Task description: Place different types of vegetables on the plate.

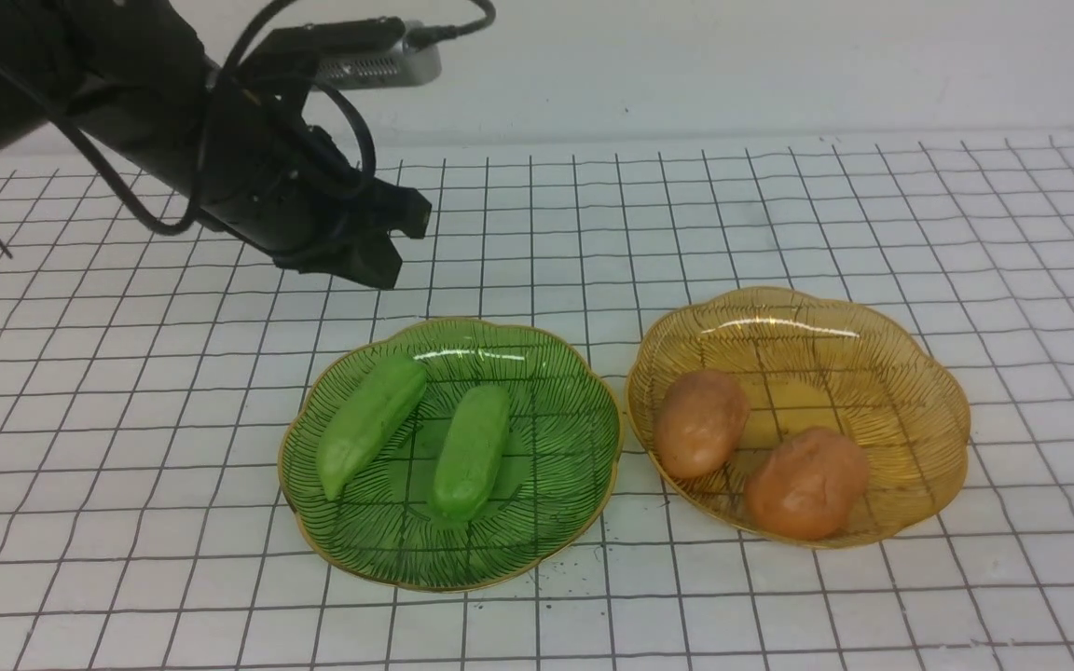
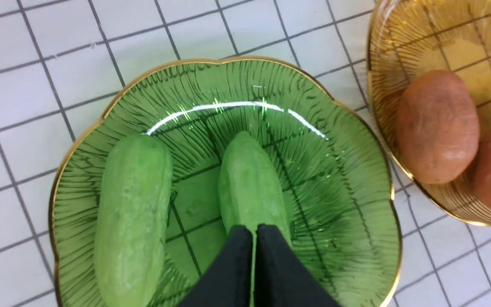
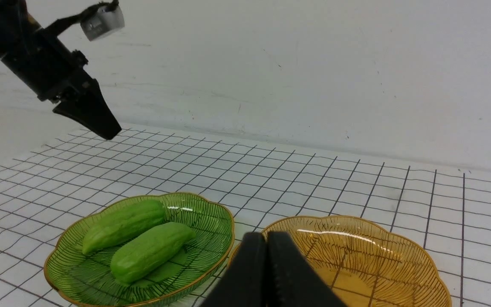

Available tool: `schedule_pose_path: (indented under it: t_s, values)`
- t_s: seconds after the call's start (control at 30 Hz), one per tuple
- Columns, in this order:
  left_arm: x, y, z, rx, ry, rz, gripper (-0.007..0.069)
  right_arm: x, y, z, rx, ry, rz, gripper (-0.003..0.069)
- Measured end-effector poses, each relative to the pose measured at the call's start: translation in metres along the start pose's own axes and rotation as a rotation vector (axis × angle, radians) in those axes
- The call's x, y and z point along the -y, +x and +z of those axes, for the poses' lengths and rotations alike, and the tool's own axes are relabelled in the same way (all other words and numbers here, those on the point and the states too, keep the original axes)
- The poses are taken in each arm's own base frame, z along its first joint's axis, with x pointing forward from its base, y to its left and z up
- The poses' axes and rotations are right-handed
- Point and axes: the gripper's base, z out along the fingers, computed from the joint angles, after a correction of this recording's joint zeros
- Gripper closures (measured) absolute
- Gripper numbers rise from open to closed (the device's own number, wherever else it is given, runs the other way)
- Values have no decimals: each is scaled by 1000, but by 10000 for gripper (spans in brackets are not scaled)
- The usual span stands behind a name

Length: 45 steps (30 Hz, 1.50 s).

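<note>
On the left side of the white, black-gridded surface, inside the scalloped green glass plate with a gold rim, lie two smooth, oblong light-green gourds. The left gourd slants, its long axis running from the plate's near left toward its far edge; the right gourd points more nearly straight away from the near edge, tipped slightly rightward at its far end. They lie side by side, a gap between them.

Just right of that plate, the scalloped amber glass plate holds two orange-brown oval potatoes. The left potato sits against the plate's left wall, its long axis leaning right at the far end — the right potato lies by the near rim, tilted much the same way.

Bare surface runs along the near edge, beyond both plates and out to the right edge; the green plate's right part is open, as is the amber plate's far right. The left black claw hangs above the surface beyond the green plate, fingers together — the right black claw is also closed.
</note>
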Motion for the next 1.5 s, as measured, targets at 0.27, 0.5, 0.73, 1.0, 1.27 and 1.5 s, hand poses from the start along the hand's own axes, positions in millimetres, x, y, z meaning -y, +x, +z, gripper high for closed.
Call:
schedule_pose_path:
  t_s: [0.27, 0.5, 0.73, 1.0, 1.27, 1.5]
  values:
    - [6, 2, -21, 26, -5, 21, 632, 0, 2, 0, -21, 1, 0, 673]
    - [7, 6, -23, -20, 2, 23, 632, 2, 14, -3, -13, 29, 1, 673]
    - [7, 8, -29, -21, -17, 40, 632, 17, 83, 0, -146, 310, 12, 673]
    - [15, 15, -84, 74, -109, 123, 632, 26, 116, 2, -244, 441, 38, 673]
    - [30, 39, -149, 162, -164, 179, 632, 27, 116, 3, -198, 454, 28, 673]
    - [44, 62, -198, 285, -175, 206, 632, 26, 115, 4, -182, 438, 22, 673]
